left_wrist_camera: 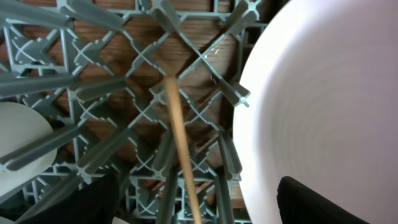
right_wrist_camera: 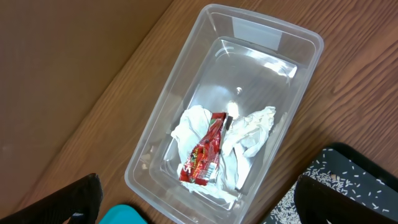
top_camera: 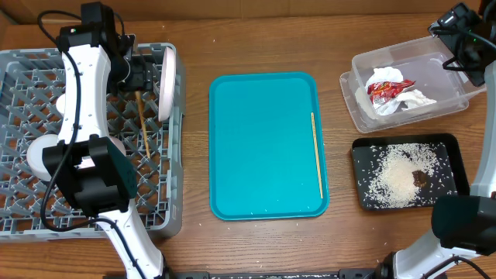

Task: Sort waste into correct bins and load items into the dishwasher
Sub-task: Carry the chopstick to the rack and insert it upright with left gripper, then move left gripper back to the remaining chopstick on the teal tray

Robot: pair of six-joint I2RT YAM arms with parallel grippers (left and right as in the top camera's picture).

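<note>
In the overhead view the grey dish rack (top_camera: 23, 70) holds a white plate (top_camera: 165, 84) on edge, a white bowl (top_camera: 37, 155) and one wooden chopstick (top_camera: 144, 130). My left gripper (top_camera: 138, 77) hangs over the chopstick's far end. In the left wrist view its jaws (left_wrist_camera: 196, 208) are open, with the chopstick (left_wrist_camera: 179, 140) between them on the rack grid (left_wrist_camera: 112, 87) and the plate (left_wrist_camera: 317, 106) to the right. The second chopstick (top_camera: 317, 155) lies on the teal tray. My right gripper (top_camera: 463, 48) (right_wrist_camera: 208, 202) is open and empty above the clear tub (right_wrist_camera: 155, 146).
The clear tub (top_camera: 364, 62) holds the red wrapper (top_camera: 385, 87) (right_wrist_camera: 204, 152) and white tissue (top_camera: 418, 98) (right_wrist_camera: 252, 134). The black tray (top_camera: 449, 143) holds rice (top_camera: 395, 180) and a brown lump (top_camera: 420, 178). The teal tray (top_camera: 263, 147) is in the middle. Another white dish (top_camera: 116, 144) is partly hidden by my left arm.
</note>
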